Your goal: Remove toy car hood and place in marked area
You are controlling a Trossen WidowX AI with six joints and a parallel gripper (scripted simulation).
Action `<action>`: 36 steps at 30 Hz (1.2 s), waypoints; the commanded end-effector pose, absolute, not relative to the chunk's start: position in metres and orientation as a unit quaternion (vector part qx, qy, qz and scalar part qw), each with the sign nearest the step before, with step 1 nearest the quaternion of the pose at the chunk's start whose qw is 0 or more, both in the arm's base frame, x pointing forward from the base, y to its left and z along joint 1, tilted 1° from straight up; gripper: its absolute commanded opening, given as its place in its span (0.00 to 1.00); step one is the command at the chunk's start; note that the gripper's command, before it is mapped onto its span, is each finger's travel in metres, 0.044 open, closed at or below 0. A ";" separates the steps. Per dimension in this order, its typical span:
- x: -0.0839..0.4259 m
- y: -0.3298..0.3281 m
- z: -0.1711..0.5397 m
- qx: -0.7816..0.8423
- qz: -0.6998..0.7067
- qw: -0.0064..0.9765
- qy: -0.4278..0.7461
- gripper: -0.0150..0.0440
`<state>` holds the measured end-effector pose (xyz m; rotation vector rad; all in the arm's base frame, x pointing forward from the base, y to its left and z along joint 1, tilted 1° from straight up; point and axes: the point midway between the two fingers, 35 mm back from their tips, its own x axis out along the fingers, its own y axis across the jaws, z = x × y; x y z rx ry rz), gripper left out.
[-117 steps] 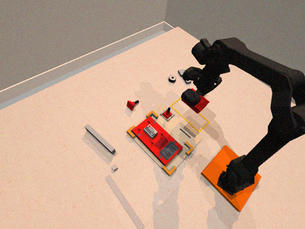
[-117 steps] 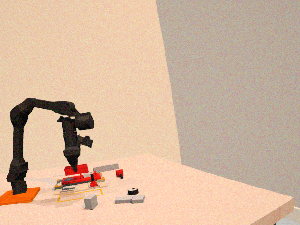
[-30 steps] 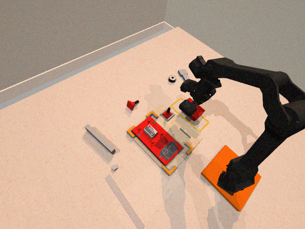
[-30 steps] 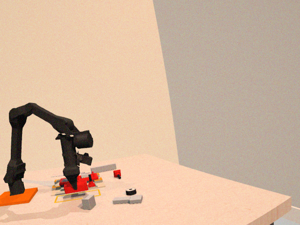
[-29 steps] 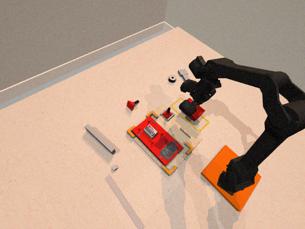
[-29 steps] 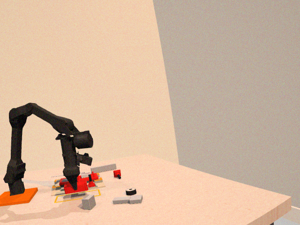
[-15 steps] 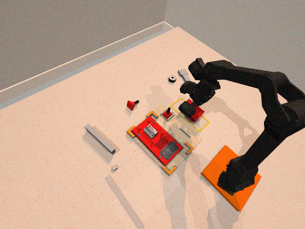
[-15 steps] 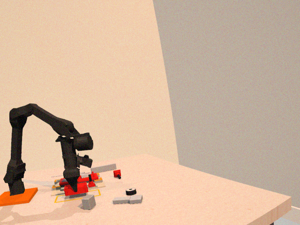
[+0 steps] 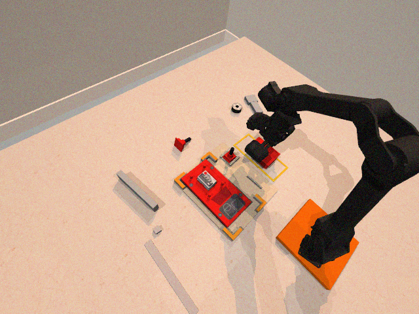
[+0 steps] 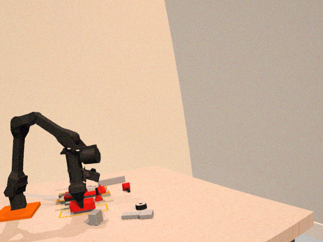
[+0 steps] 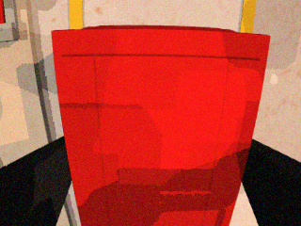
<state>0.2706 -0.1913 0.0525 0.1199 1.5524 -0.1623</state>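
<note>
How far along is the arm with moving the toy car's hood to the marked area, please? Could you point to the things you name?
The hood [image 9: 272, 156] [image 10: 84, 205] [image 11: 165, 113] is already off the toy car [image 9: 216, 192]. It is in hand, clamped between the gripper's fingers over the yellow-outlined area [image 9: 280, 174] [image 10: 107, 206]. Left: finish setting it down inside the outline, open the gripper and move clear.

Top view: high, oblique, looking down on worktop [image 9: 111, 236] [image 10: 221, 208]; widest on layout, end effector [image 9: 270, 143] [image 10: 81, 205] [image 11: 157, 146] right of centre. Exterior: low, from side, farther off, facing walls beyond worktop; end effector lower left. Wrist: closest, just above end effector, facing down past fingertips; hood [image 9: 272, 156] [image 11: 165, 113] fills middle. Top and exterior share arm [image 9: 338, 108] [image 10: 18, 153], orange base [image 9: 287, 233] [image 10: 35, 208], car [image 9: 216, 192] [image 10: 90, 193].
</note>
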 end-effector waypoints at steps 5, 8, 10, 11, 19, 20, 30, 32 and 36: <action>0.271 -0.192 0.048 0.051 -0.073 0.709 0.700 0.25; 0.271 -0.192 0.047 0.051 -0.073 0.709 0.700 0.25; 0.271 -0.192 0.046 0.051 -0.073 0.709 0.700 0.25; 0.271 -0.192 0.045 0.051 -0.073 0.709 0.700 0.25; 0.270 -0.192 0.041 0.051 -0.073 0.709 0.700 0.25; 0.270 -0.192 0.041 0.051 -0.073 0.709 0.700 0.25; 0.271 -0.192 0.042 0.054 -0.073 0.709 0.699 0.65; 0.271 -0.192 0.042 0.054 -0.073 0.709 0.699 0.74; 0.271 -0.192 0.042 0.054 -0.073 0.709 0.699 0.92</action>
